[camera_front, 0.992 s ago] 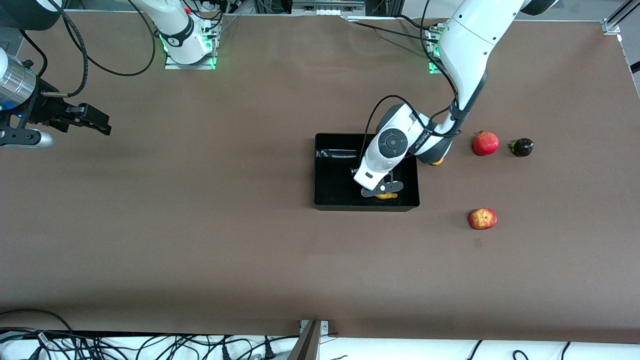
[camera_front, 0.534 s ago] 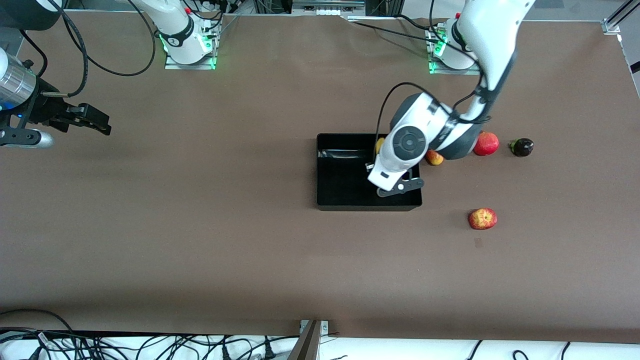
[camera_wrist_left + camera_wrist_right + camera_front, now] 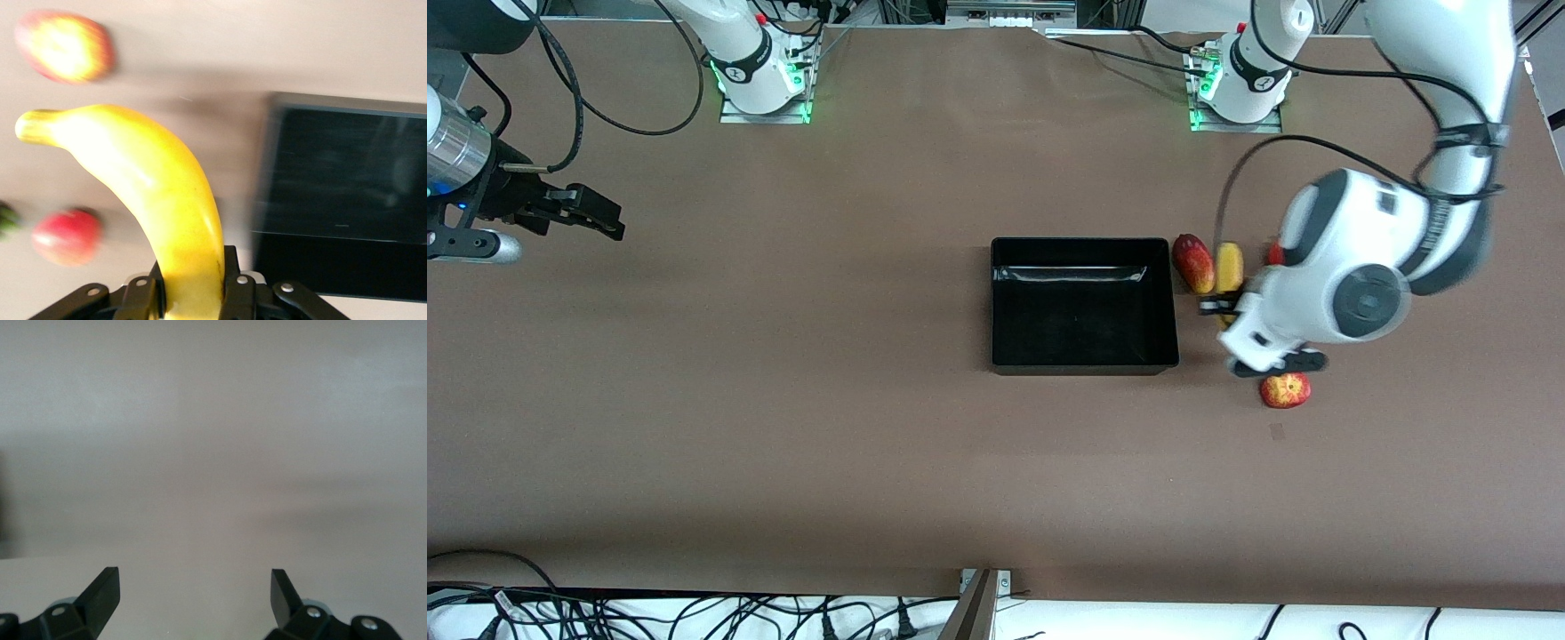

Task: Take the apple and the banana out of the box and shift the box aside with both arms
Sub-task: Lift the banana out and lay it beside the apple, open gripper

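My left gripper (image 3: 1224, 311) is shut on the lower end of the yellow banana (image 3: 1229, 265) and holds it above the table, just off the end of the black box (image 3: 1083, 320) that faces the left arm's base. In the left wrist view the banana (image 3: 153, 180) rises from between the fingers (image 3: 230, 287), with the box (image 3: 347, 193) beside it. The speckled apple (image 3: 1285, 389) (image 3: 65, 45) lies on the table, partly under the left hand. Nothing lies in the box. My right gripper (image 3: 596, 218) (image 3: 193, 593) waits open over the right arm's end of the table.
An oblong red-yellow mango (image 3: 1193, 263) lies against the box's end wall, beside the banana. A red pomegranate (image 3: 67, 235) shows in the left wrist view, with a dark fruit (image 3: 5, 220) at the view's edge. Cables run along the table's near edge.
My left arm has lifted out of the box with the banana and swung toward its own end of the table. The mango has come into sight. The right arm has not moved.
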Tool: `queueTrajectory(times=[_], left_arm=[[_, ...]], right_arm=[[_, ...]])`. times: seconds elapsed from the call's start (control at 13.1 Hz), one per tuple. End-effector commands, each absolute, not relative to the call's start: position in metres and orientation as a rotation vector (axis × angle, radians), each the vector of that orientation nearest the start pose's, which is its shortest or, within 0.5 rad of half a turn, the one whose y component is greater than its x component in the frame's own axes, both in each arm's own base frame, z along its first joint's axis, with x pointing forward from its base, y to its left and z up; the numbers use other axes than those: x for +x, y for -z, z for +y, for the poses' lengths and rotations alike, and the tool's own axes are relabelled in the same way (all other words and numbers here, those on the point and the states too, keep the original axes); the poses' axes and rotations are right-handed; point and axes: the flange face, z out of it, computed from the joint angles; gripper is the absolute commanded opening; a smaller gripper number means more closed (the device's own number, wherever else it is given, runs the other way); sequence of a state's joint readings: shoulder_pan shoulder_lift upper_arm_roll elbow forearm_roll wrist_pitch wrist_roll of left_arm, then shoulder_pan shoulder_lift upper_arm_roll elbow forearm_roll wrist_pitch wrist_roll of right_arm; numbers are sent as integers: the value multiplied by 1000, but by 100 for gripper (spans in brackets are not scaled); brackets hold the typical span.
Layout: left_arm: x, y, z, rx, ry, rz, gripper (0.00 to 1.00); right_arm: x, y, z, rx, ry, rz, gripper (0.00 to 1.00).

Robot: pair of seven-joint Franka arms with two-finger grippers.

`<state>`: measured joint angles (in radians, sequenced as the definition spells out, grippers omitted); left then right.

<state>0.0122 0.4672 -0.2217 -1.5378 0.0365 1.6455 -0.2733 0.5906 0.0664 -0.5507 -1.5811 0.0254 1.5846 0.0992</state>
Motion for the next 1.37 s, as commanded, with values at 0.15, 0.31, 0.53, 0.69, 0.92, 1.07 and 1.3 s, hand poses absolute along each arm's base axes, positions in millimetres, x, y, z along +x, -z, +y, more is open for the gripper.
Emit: queueTrajectory(times=[0.15,0.31,0.53,0.69,0.92,1.07,1.3], left_arm=[[668,-297,50,-3076,-442,211,0],[674,-264,74,-3066,-392,228,0],[673,-211,85,-3076,-297,237,0],[667,-193,89,-3082,-249,233,0],[666,-186,89,-3085,-248,234,70],[666,-195,89,-3080,-256,220,100],[662,-281,80,-3040,-295,209,100]], right_arm=[[569,-593,34,-3151,-72,100,100],[569,-593,34,-3152,-74,100,100],[569,-593,39,-3156,-71,83,100],[569,-591,43,-3155,-76,79,100],[584,-572,63,-3181,-46,10,100],[583,-568,91,-3210,-46,-76,100],[580,-554,118,-3226,-102,-166,100]])
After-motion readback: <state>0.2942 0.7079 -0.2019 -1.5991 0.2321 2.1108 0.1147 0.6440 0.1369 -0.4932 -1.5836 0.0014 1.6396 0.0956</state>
